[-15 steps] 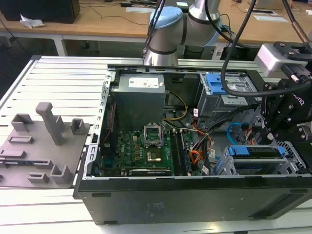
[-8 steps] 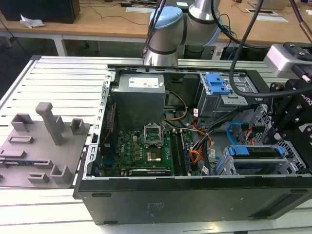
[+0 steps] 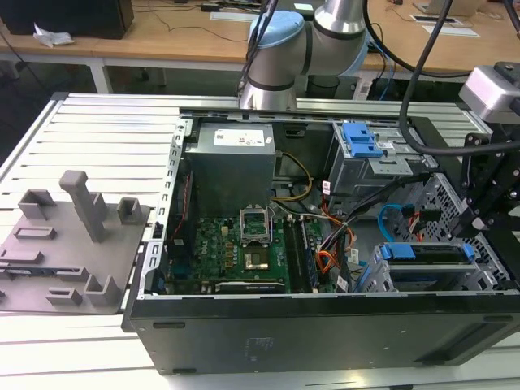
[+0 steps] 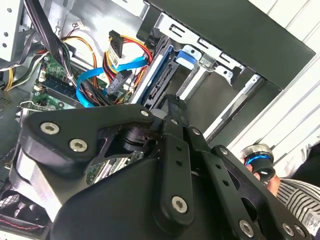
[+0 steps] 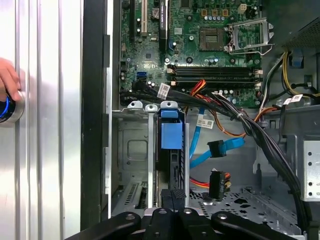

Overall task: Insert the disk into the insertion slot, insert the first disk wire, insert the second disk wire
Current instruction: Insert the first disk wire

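Disk (image 5: 171,136) — blue-framed, in insertion slot (image 5: 132,150)

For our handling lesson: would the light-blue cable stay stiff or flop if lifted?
Probably floppy: the light-blue cable is thin and flat, bent in a loop. Likely light, and its free plug may swing.

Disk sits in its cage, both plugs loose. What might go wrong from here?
The second disk wire and the first disk wire hang unplugged close beside the disk; the gripper, at the disk's end, may snag or shove them. The black cable bundle crosses near both plugs and may hinder reaching them.
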`<state>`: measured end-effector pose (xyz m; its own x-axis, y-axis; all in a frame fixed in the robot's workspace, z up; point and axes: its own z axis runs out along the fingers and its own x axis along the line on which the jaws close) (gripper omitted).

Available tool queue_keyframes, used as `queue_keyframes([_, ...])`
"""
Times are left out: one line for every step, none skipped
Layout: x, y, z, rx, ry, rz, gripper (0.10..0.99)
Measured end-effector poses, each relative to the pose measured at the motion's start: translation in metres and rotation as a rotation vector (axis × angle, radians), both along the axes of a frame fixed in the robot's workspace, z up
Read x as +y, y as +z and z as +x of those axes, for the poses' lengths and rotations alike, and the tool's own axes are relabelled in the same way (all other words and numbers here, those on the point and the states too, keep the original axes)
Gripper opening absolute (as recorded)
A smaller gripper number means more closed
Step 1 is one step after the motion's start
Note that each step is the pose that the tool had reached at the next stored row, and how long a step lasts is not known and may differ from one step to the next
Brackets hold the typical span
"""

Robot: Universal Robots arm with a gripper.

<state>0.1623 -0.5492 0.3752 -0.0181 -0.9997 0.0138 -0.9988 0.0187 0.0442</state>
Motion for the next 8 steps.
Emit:
queue_keyframes([0.0, 0.0001, 0.0, 0.0, 0.0, 0.0, 0.106])
queue_keyframes([0.0, 0.0002, 0.0, 0.0, 0.0, -0.001, 0.106])
queue_keyframes([0.0, 0.0002, 0.0, -0.0001, 0.0, -0.001, 0.106])
queue_keyframes([0.0, 0.0002, 0.0, -0.0001, 0.0, -0.001, 0.106])
queue_keyframes([0.0, 0.0002, 0.0, 0.0, 0.0, -0.001, 0.106])
queue_keyframes([0.0, 0.0002, 0.0, -0.0001, 0.0, -0.001, 0.106])
queue_keyframes([0.0, 0.0002, 0.0, 0.0, 0.0, -0.001, 0.114])
queue_keyframes([0.0, 0.0002, 0.0, -0.0001, 0.0, -0.001, 0.169])
